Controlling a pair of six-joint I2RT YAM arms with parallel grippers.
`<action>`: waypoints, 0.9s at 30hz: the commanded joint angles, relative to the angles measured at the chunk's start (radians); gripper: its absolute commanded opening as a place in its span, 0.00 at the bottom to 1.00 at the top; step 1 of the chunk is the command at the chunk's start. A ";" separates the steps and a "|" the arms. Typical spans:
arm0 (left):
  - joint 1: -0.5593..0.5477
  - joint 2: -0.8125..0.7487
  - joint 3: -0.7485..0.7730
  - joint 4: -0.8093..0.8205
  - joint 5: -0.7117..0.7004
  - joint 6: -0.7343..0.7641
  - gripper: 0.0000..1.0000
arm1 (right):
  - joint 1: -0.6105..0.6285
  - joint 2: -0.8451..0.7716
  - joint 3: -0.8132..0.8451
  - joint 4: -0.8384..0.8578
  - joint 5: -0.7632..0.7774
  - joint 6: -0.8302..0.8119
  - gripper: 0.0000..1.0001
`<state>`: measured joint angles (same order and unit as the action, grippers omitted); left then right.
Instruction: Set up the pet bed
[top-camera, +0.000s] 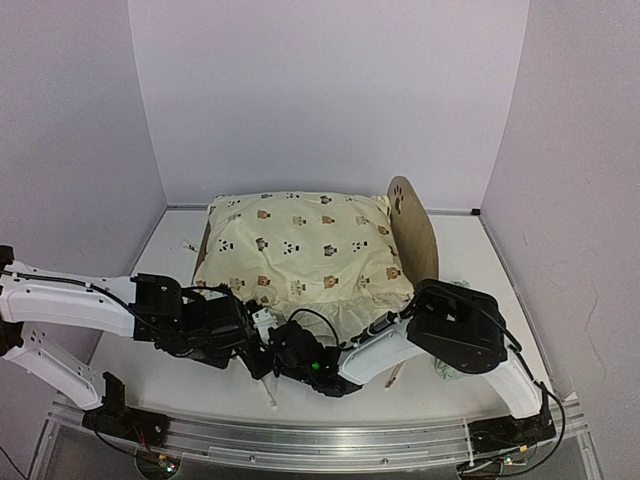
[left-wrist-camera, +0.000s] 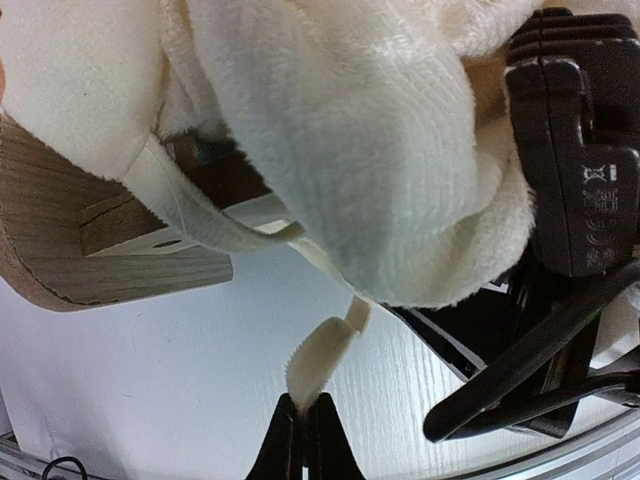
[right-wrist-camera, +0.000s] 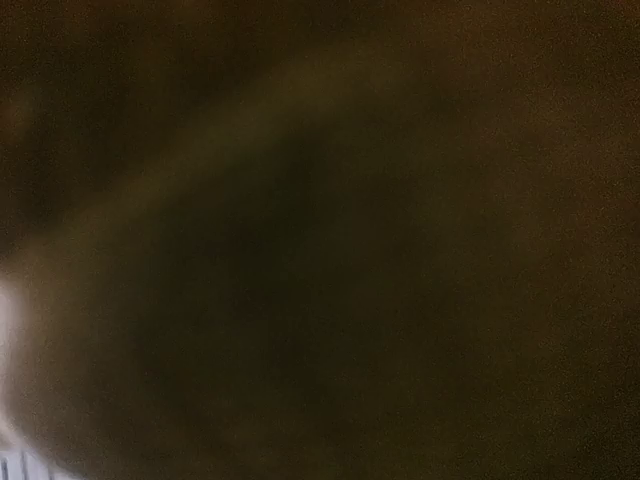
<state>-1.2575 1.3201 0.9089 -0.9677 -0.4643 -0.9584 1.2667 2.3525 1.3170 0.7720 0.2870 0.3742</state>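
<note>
- Left hand (left-wrist-camera: 301, 425): jaws closed, pinching the free end of a cream cushion tie (left-wrist-camera: 322, 350) low over the counter (top-camera: 200, 392). The tie runs up and away to the underside of the bear-print cushion (top-camera: 300, 250).
- Right hand (top-camera: 283, 343): pressed against the cushion's near edge, just beside the left hand. Its own camera shows only dark blur, so I cannot tell whether it is open or closed.
- Pet bed (top-camera: 412, 225): on the counter just beyond both hands, under the cushion. Its long axis runs across the robot, with the headboard at the robot's right.
- Governing relation: a wooden rail end (left-wrist-camera: 100, 240) lies up and left of the pinched tie in the left wrist view. In my judgement the left hand, being nearer, is placed to carry the tie towards it.
</note>
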 joint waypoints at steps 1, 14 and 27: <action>0.004 -0.024 0.013 -0.002 0.009 0.011 0.00 | -0.003 0.037 0.000 0.111 0.078 -0.019 0.22; 0.014 -0.001 0.015 0.012 -0.006 0.012 0.00 | 0.008 0.035 -0.018 0.138 0.094 -0.061 0.00; 0.151 0.050 -0.045 0.236 0.058 0.121 0.00 | 0.049 -0.112 -0.148 0.172 0.081 -0.091 0.00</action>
<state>-1.1127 1.3327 0.8624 -0.8116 -0.4252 -0.8749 1.3038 2.3215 1.1872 0.8986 0.3492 0.3063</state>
